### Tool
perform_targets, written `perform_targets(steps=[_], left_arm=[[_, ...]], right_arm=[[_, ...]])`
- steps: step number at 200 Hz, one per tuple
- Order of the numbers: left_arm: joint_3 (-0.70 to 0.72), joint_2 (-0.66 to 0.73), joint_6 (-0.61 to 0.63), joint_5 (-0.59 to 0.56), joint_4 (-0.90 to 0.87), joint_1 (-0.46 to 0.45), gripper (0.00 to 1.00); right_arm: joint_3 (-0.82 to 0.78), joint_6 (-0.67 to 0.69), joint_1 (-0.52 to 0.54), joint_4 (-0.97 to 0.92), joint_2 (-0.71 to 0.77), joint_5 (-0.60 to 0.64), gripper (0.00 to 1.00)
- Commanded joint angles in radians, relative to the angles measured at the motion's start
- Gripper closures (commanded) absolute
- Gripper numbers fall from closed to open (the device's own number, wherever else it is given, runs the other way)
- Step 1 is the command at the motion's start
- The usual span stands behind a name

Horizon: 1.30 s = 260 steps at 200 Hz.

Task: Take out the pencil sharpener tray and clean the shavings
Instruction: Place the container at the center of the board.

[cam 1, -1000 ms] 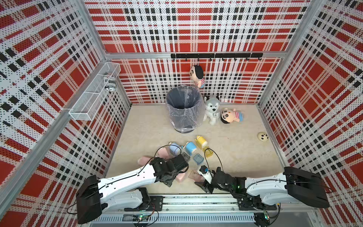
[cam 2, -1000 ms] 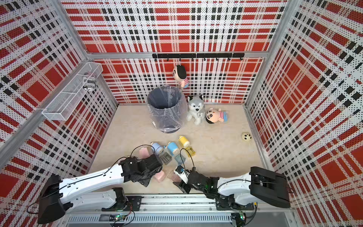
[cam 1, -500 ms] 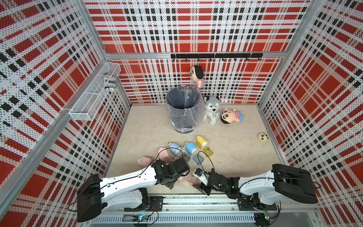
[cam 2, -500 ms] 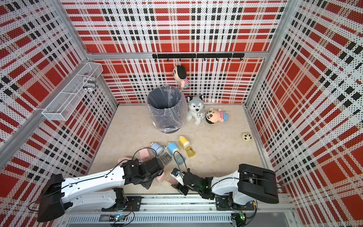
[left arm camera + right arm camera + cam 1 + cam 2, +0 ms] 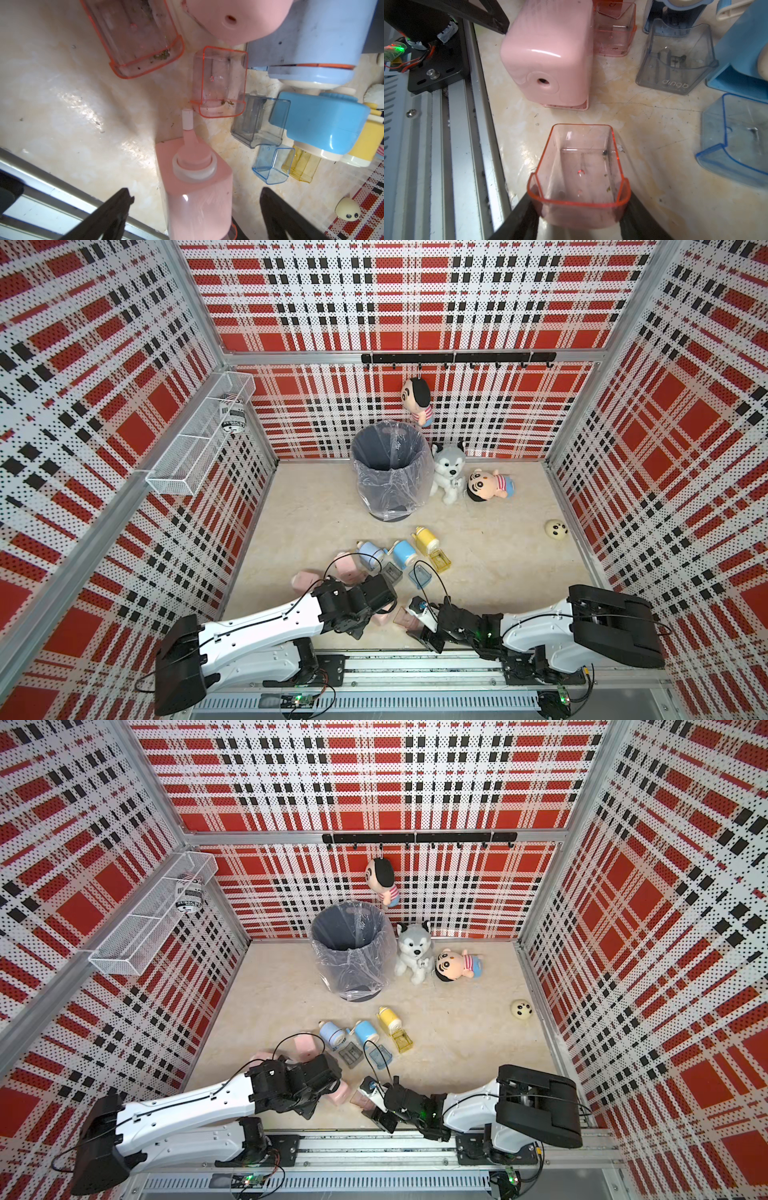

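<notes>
The pink pencil sharpener (image 5: 382, 616) (image 5: 548, 56) stands near the table's front edge. My left gripper (image 5: 374, 610) (image 5: 193, 203) is open, one finger on either side of the sharpener (image 5: 197, 197) without touching it. My right gripper (image 5: 579, 218) (image 5: 417, 620) is shut on the clear pink tray (image 5: 579, 176) (image 5: 404, 616). The tray is out of the sharpener, a short way from its pencil-hole face, with its open side up. A few flecks of shavings (image 5: 608, 189) lie inside it. The lined grey trash bin (image 5: 388, 466) stands at the back of the table.
Pale blue (image 5: 371, 555), blue (image 5: 404, 553) and yellow (image 5: 426, 540) sharpeners lie mid-table with grey (image 5: 392, 572), blue (image 5: 421, 576) and yellow (image 5: 439, 561) trays. Two more pink sharpeners (image 5: 347, 566) (image 5: 304, 580) and two pink trays (image 5: 135, 37) (image 5: 220, 81) sit left. Plush toys (image 5: 449, 472) flank the bin. The rail (image 5: 452, 145) runs close by.
My right gripper has come down a little with the pink tray. The left gripper has stayed in place over the pink sharpener.
</notes>
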State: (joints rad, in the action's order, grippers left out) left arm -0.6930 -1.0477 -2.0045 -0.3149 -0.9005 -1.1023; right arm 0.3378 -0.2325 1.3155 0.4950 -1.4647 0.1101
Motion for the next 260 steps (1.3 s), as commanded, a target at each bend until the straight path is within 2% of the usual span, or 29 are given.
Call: perform_targets(steps=[1,82,145,212,260], left_arm=[[-0.034,0.018,-0.010,-0.054,-0.046,-0.007,0.02],[-0.047,0.093,-0.031,-0.138,-0.103,-0.007,0.02],[-0.054,0.087,-0.023,-0.158,-0.103,-0.005,0.02],[-0.064,0.089,-0.016,-0.174,-0.104,-0.004,0.02],[-0.086,0.092,0.006,-0.236,-0.116,-0.002,0.02]], right_arm=[[0.024,0.010,0.008,-0.029,-0.025,0.010,0.47],[0.047,0.018,0.002,-0.049,-0.063,0.002,0.42],[0.055,0.014,-0.008,-0.056,-0.074,0.002,0.33],[0.055,0.018,-0.015,-0.053,-0.066,-0.003,0.32],[0.059,0.020,-0.015,-0.021,-0.060,-0.024,0.29]])
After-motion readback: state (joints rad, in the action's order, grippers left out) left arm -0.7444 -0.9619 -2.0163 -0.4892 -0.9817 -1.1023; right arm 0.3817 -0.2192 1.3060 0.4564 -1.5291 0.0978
